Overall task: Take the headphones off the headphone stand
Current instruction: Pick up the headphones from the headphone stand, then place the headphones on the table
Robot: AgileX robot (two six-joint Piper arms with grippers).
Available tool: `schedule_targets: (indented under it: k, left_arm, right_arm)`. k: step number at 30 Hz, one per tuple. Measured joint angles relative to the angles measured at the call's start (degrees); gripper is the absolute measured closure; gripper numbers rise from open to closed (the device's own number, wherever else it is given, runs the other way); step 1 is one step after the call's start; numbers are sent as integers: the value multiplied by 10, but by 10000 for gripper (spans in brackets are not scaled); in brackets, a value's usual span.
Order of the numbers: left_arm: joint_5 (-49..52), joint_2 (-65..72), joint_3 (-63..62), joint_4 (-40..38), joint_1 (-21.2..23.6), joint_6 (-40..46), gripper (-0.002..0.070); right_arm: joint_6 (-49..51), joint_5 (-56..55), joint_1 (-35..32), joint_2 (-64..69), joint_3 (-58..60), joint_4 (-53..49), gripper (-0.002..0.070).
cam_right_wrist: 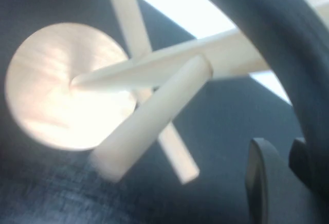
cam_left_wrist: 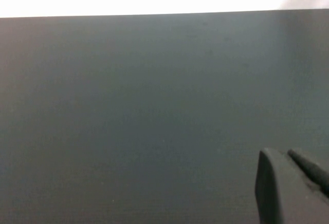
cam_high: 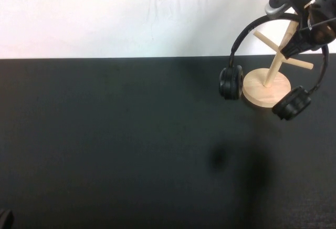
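Right tool point(cam_high: 310, 21) sits high at the counter's far right, clenched on the headphones point(cam_high: 247, 32) at the headband, right against the headphone stand point(cam_high: 273, 66). From my right wrist view, the stand's pegs point(cam_right_wrist: 154, 121) cross close beside the band point(cam_right_wrist: 288, 49). Black ear cups hang on either side of the round wooden base, one at its left edge, one near its front right. Left tool point(cam_left_wrist: 293, 188) is parked low over the bare black counter point(cam_high: 131, 145); I cannot tell its state.
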Motion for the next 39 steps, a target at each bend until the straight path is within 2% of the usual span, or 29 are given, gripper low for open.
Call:
schedule_targets:
  k: [6, 11, 17, 23, 31, 36, 39]
  left_arm:
    - [0, 0, 0, 0, 0, 0, 679]
    - [0, 0, 0, 0, 0, 0, 679]
    - [0, 0, 0, 0, 0, 0, 679]
    - [0, 0, 0, 0, 0, 0, 679]
    - [0, 0, 0, 0, 0, 0, 679]
    - [0, 0, 0, 0, 0, 0, 679]
    - [0, 0, 0, 0, 0, 0, 679]
  right_arm:
    - [7, 110, 60, -63, 0, 65, 685]
    - [16, 159, 112, -99, 0, 166, 685]
    - [-31, 143, 134, -46, 0, 263, 685]
    - [-31, 52, 134, 67, -8, 296, 685]
    - [-28, 41, 134, 201, -85, 321, 685]
    - [-18, 41, 134, 235, -103, 301, 684]
    - [-18, 41, 133, 244, -103, 299, 656]
